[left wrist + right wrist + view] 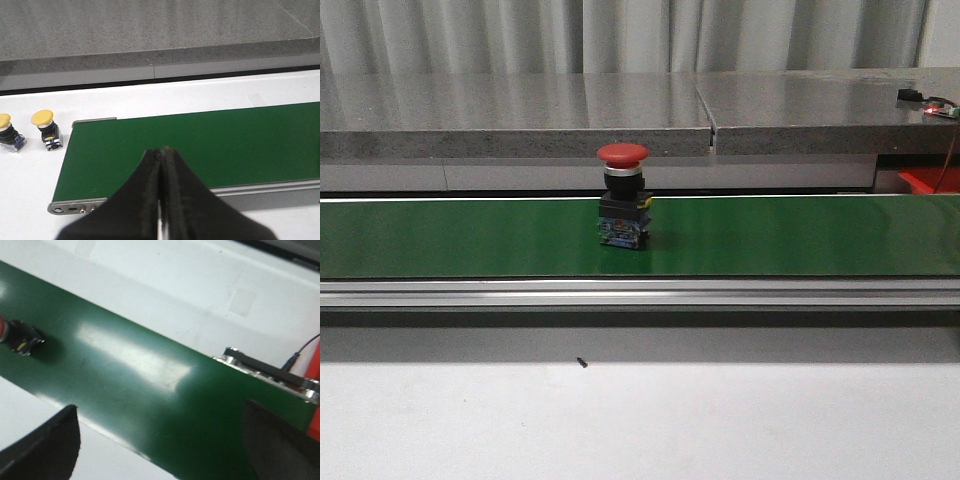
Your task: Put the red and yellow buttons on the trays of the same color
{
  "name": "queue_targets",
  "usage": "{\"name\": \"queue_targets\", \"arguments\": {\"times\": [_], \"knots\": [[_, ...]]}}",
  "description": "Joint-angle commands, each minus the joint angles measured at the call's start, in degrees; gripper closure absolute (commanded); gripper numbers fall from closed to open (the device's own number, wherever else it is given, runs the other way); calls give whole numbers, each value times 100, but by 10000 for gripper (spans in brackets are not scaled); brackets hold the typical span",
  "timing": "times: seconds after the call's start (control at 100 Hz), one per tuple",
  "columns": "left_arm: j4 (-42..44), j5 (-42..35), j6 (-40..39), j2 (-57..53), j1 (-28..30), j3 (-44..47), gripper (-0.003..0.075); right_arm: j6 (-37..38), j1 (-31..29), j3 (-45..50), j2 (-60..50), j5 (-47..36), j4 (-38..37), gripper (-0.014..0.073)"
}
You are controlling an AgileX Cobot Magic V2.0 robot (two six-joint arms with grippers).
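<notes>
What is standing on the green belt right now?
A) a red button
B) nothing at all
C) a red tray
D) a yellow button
A: the front view shows a red button upright on the green belt, while the two yellow buttons sit off the belt's end on the white table.

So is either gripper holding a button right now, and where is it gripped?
Nothing is held. The left gripper is shut on nothing, the right gripper is open, and the red button stands alone on the green belt.
</notes>
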Motion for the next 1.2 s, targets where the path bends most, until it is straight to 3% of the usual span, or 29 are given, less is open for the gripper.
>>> {"name": "queue_targets", "arguments": {"times": [0.0, 0.42, 0.94, 1.19], "knots": [[-70, -439, -41, 35, -43, -151, 741, 5, 215, 437, -561, -507, 57, -50], [-70, -439, -41, 35, -43, -151, 741, -2, 1367, 2242, -864, -1774, -142, -50], [-70, -439, -41, 35, -43, -151, 741, -36, 2138, 2298, -134, -2759, -159, -50], [-70, -439, -41, 35, -43, -151, 741, -63, 2192, 2292, 71, -3174, -159, -50]]}}
